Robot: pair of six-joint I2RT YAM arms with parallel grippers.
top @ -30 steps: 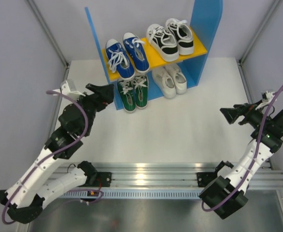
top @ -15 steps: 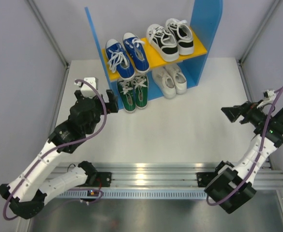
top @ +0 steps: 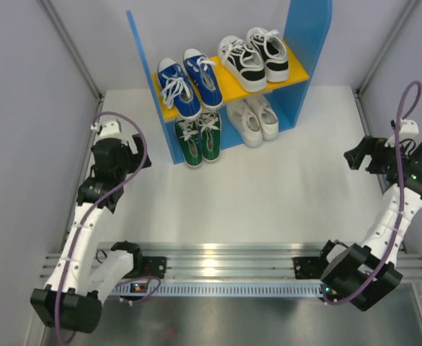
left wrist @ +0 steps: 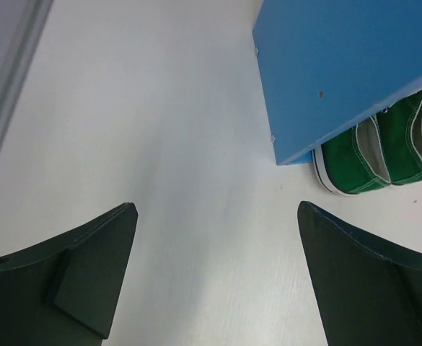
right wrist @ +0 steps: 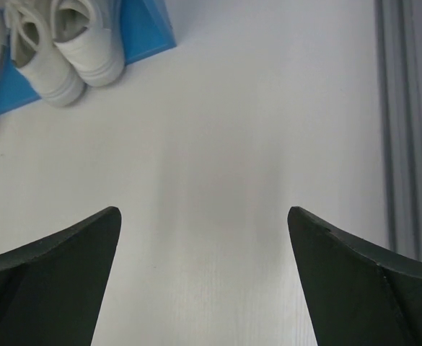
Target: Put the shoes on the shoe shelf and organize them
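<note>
Task looks done, or v. nearly: all prs sit in the shoe shelf (top: 308, 43). Left pincer (left wrist: 216, 209) gapes wide & empty over bare surface (left wrist: 160, 108). The green pair (left wrist: 373, 148) lies ahead & to its right, well apart, on the bottom level, heels poking out past the blue side panel (left wrist: 340, 65). Right pincer (right wrist: 203, 210) is likewise wide, nothing held, w/ the white pair (right wrist: 66, 43) ahead-left of it. Blue pair (top: 187, 86) sits up on the yellow board (top: 229, 90) beside the black-and-white pair (top: 254, 59). Next move prob. needs no grasp, at most a nudge to square the green heels. Uppers look like canvas, soles smooth rubber, laces loose. Panels are flat, rigid, slick; the surface is matte white.
</note>
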